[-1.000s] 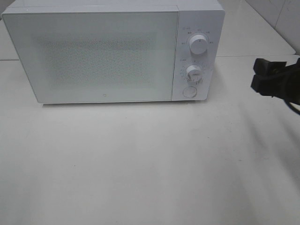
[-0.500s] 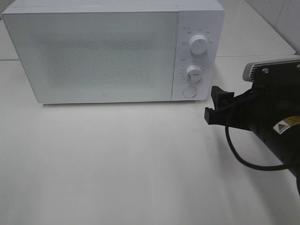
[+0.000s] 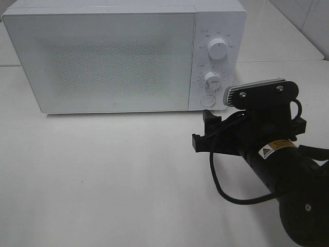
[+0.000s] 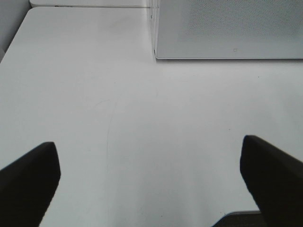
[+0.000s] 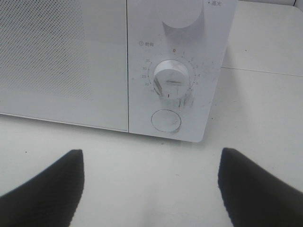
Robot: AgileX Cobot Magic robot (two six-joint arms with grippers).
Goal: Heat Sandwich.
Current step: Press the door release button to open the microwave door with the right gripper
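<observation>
White tabletop [image 3: 103, 175]: one microwave [image 3: 103, 56], two dials [image 3: 218, 50], one right hand [image 3: 201, 128]

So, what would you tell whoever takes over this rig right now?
Left gripper: open, empty, above the table.
Right gripper: open, empty, facing the round button on the microwave.
The door is shut; sandwich not in any view.
Done: nothing that shows.
Left: probably grip and turn the lower dial to heat the sandwich.

Numeral 0 above timer dial [image 5: 168, 85]
</observation>
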